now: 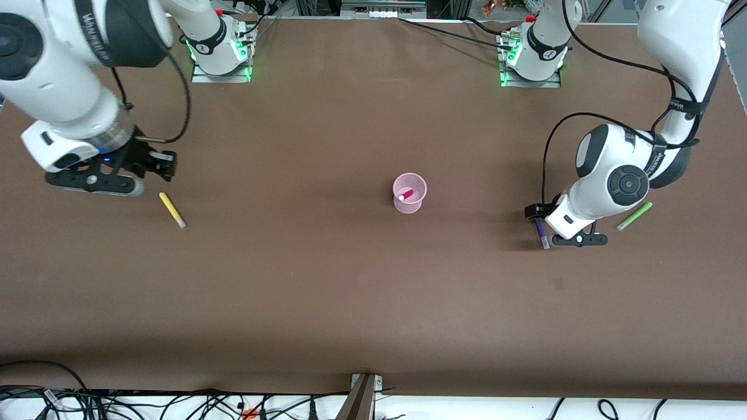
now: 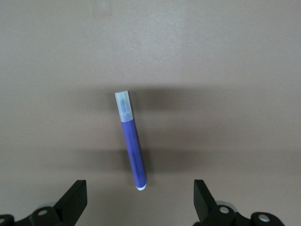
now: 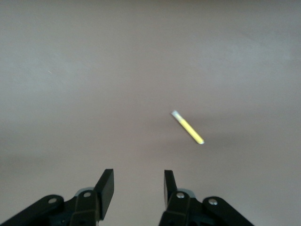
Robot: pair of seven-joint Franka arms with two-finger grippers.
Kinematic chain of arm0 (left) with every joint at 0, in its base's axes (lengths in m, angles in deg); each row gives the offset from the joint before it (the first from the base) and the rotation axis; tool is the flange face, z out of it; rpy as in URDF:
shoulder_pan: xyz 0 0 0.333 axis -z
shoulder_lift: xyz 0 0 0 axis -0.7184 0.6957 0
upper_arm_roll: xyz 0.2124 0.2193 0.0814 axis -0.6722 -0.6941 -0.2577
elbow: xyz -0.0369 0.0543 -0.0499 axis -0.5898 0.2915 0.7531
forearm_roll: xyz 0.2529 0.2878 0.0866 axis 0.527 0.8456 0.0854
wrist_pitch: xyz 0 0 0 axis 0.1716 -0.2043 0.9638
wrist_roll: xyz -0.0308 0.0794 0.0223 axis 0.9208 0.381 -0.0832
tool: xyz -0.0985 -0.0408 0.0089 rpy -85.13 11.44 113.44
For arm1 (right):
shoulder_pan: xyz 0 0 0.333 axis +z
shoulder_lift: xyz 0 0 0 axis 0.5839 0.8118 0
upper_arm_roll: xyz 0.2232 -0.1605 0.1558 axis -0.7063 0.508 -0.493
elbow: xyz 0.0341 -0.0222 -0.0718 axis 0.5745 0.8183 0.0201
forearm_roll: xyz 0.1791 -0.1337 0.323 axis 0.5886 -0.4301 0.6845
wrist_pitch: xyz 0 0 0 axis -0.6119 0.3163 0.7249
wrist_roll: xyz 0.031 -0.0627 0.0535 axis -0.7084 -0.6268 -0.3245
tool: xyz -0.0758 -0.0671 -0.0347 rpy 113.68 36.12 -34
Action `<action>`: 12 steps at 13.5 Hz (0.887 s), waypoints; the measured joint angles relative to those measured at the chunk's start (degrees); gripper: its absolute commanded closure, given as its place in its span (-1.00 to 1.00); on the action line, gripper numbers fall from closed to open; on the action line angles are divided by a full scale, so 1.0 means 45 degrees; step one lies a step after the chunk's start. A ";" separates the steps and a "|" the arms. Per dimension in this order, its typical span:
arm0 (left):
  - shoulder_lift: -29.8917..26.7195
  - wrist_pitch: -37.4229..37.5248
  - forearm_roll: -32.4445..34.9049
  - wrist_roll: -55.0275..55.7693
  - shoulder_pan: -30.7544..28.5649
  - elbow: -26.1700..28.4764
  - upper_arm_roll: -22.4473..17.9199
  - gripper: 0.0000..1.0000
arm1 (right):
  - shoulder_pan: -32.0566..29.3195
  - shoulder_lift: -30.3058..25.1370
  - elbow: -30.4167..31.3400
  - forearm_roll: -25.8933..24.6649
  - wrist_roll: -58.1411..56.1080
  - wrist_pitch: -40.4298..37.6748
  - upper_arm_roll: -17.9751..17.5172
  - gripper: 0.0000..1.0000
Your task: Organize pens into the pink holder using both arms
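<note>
The purple pen (image 2: 132, 141), clear cap pointing toward the front camera, lies flat on the table (image 1: 350, 291) under the wide-open left tool (image 2: 140, 200); the right tool (image 3: 138, 186), parted, hovers near the yellow pen (image 3: 188, 127).

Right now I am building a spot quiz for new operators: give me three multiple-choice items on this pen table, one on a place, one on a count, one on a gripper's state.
1. Where is the magenta pen?
A. In the pink holder
B. Beside the yellow pen
C. Under the right gripper

2. How many pens lie on the table outside the holder?
A. One
B. Three
C. Four

3. The left gripper is
A. shut on the purple pen
B. open over the purple pen
C. open over the green pen

A: it leans inside the cup. B: yellow, purple and green lie on the table. B: its fingers stand apart with that pen between them.
</note>
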 measured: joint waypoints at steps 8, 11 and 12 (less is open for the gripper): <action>0.1009 -0.2491 0.0069 0.1268 -0.0043 0.1028 -0.0255 -0.68 | -0.0071 0.0123 0.1436 0.0198 -0.1721 0.2131 0.0551 -0.99; 0.1026 -0.2716 0.0517 0.1312 -0.0087 0.1263 -0.0297 -0.11 | -0.0354 0.0260 0.1487 0.0211 -0.2187 0.2715 0.0604 -0.99; 0.1025 -0.2716 0.0562 0.1312 -0.0098 0.1295 -0.0297 0.12 | -0.0486 0.0272 0.1572 0.0279 -0.2244 0.2836 0.0608 -0.99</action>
